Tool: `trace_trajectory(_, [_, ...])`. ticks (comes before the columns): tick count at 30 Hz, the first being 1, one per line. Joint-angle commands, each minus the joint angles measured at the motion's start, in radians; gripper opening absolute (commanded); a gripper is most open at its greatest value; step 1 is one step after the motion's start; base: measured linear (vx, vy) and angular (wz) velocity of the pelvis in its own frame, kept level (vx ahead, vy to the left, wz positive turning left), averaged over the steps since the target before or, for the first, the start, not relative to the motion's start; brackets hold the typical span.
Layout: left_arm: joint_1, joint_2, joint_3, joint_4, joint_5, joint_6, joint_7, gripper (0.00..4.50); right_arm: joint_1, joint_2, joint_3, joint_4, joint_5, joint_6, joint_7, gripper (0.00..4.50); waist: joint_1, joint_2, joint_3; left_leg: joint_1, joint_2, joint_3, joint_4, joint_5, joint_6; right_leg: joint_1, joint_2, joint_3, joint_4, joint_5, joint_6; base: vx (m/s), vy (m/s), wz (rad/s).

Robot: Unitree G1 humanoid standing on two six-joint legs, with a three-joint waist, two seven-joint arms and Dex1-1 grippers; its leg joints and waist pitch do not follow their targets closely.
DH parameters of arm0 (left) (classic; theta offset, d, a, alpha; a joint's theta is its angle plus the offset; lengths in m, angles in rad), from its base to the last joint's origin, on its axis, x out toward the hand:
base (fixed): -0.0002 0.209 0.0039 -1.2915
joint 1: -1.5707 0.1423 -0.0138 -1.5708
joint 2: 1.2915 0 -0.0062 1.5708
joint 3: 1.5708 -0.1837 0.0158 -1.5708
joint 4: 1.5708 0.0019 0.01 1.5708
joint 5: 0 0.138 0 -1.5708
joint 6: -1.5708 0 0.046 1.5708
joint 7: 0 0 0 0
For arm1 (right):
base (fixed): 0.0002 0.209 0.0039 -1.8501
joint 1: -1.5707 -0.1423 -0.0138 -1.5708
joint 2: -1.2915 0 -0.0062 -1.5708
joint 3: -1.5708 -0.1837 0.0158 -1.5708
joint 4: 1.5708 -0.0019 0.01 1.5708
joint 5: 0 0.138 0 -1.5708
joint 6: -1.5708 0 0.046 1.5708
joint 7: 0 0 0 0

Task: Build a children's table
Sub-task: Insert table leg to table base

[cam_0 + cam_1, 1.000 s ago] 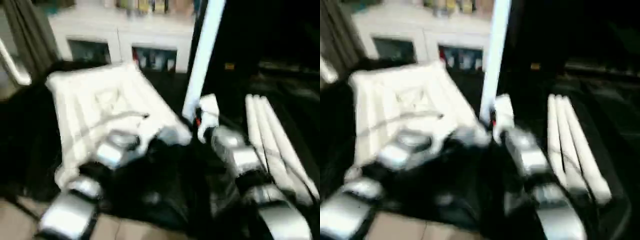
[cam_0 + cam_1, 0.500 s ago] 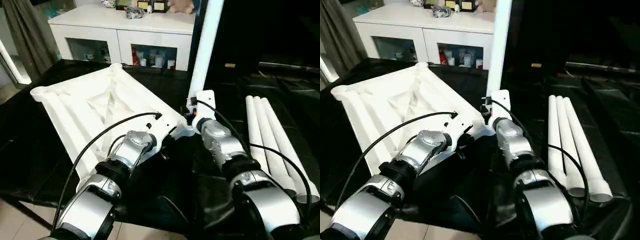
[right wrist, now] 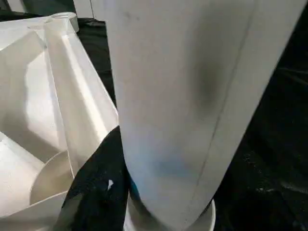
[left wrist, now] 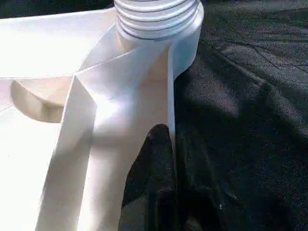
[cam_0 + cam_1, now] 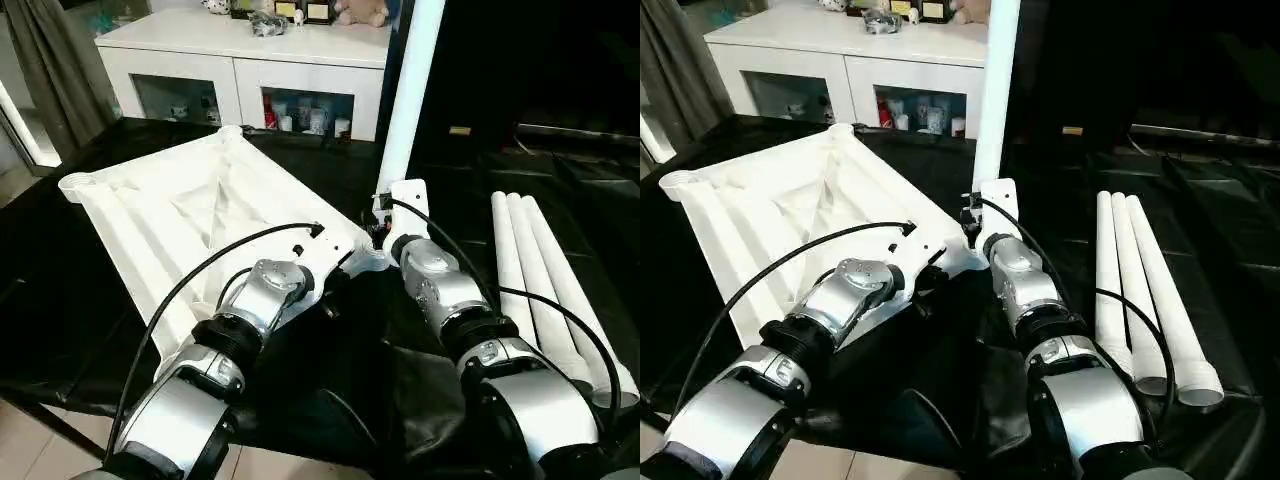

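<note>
On the black-draped work surface (image 5: 60, 300) the ribbed tabletop (image 5: 190, 215) lies underside up, stiff and light-looking. The right gripper (image 5: 392, 222) clamps a smooth, likely slippery leg (image 5: 408, 95) low down, upright in the near corner socket; the closed left gripper (image 4: 156, 159) presses the rim.

one ribbed white tabletop (image 5: 190, 215), four white tube legs, one upright (image 5: 408, 95), three lying together (image 5: 545, 280), one white cabinet (image 5: 250, 70)
</note>
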Motion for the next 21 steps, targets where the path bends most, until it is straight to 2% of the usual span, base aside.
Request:
trace_trajectory(1, [-0.012,0.001,0.009,0.015,0.009,-0.023,0.014,0.0,0.069,0.006,0.02,0.127,-0.028,0.068,0.012,1.88,-0.005,0.006,-0.021,-0.012,0.052,-0.02,-0.086,-0.35,0.027,0.013,-0.074,0.056,-0.114,-0.461,-0.115,0.0,0.0,0.0])
trace_trajectory(4, [-0.014,0.003,0.011,0.019,0.007,-0.028,0.009,0.0,0.061,0.011,0.014,0.118,-0.022,0.06,0.032,1.88,-0.005,0.003,-0.02,-0.011,0.053,-0.017,-0.087,-0.344,0.032,0.012,-0.075,0.058,-0.114,-0.447,-0.125,0.0,0.0,0.0])
trace_trajectory(5, [-0.016,0.004,0.012,0.022,0.007,-0.031,0.008,0.0,0.058,0.011,0.009,0.113,-0.018,0.057,0.041,2.23,-0.004,0.004,-0.02,-0.011,0.054,-0.017,-0.087,-0.344,0.033,0.012,-0.076,0.058,-0.114,-0.448,-0.128,0.0,0.0,0.0])
trace_trajectory(7, [-0.018,0.005,0.013,0.024,0.006,-0.033,0.007,0.0,0.053,0.012,0.001,0.109,-0.013,0.058,0.043,2.58,-0.005,0.004,-0.019,-0.011,0.054,-0.016,-0.087,-0.345,0.034,0.011,-0.076,0.059,-0.115,-0.45,-0.129,0.0,0.0,0.0])
trace_trajectory(9, [-0.021,0.006,0.015,0.028,0.006,-0.036,0.005,0.0,0.048,0.011,-0.004,0.108,-0.012,0.058,0.05,2.65,0.0,0.003,-0.022,-0.007,0.054,-0.013,-0.085,-0.332,0.035,0.008,-0.081,0.061,-0.118,-0.44,-0.137,0.0,0.0,0.0])
trace_trajectory(10, [-0.021,0.007,0.015,0.028,0.006,-0.036,0.005,0.0,0.047,0.011,-0.004,0.108,-0.012,0.058,0.05,2.78,-0.003,-0.001,-0.02,-0.01,0.054,-0.013,-0.086,-0.322,0.039,0.012,-0.076,0.06,-0.112,-0.427,-0.143,0.0,0.0,0.0])
trace_trajectory(12, [-0.022,0.007,0.017,0.03,0.007,-0.038,0.003,0.0,0.041,0.009,-0.009,0.104,-0.013,0.06,0.052,2.92,0.0,0.001,-0.02,-0.011,0.053,-0.011,-0.086,-0.301,0.047,0.013,-0.079,0.061,-0.114,-0.434,-0.14,0.0,0.0,0.0])
trace_trajectory(15, [-0.022,0.008,0.018,0.031,0.006,-0.039,0.001,0.0,0.037,0.007,-0.012,0.099,-0.013,0.06,0.052,3.23,0.002,0.001,-0.02,-0.012,0.055,-0.008,-0.086,-0.262,0.052,0.015,-0.077,0.062,-0.11,-0.39,-0.154,0.0,0.0,0.0])
trace_trajectory(18, [-0.023,0.009,0.019,0.034,0.006,-0.042,0.001,0.0,0.032,0.002,-0.015,0.09,-0.012,0.053,0.061,3.52,0.003,0.001,-0.024,-0.016,0.056,-0.005,-0.082,-0.21,0.062,0.022,-0.077,0.063,-0.1,-0.307,-0.184,0.0,0.0,0.0])
trace_trajectory(20, [-0.024,0.009,0.02,0.037,0.007,-0.048,-0.001,0.0,0.033,0.001,-0.017,0.068,-0.006,0.042,0.092,3.6,0.005,0.002,-0.03,-0.02,0.056,-0.001,-0.075,-0.138,0.085,0.029,-0.076,0.062,-0.086,-0.191,-0.21,0.0,0.0,0.0])
trace_trajectory(21, [-0.024,0.01,0.02,0.037,0.007,-0.051,-0.003,0.0,0.035,0.0,-0.017,0.058,-0.004,0.04,0.101,3.73,0.006,0.003,-0.031,-0.019,0.058,0.0,-0.073,-0.123,0.093,0.028,-0.076,0.061,-0.084,-0.165,-0.22,0.0,0.0,0.0])
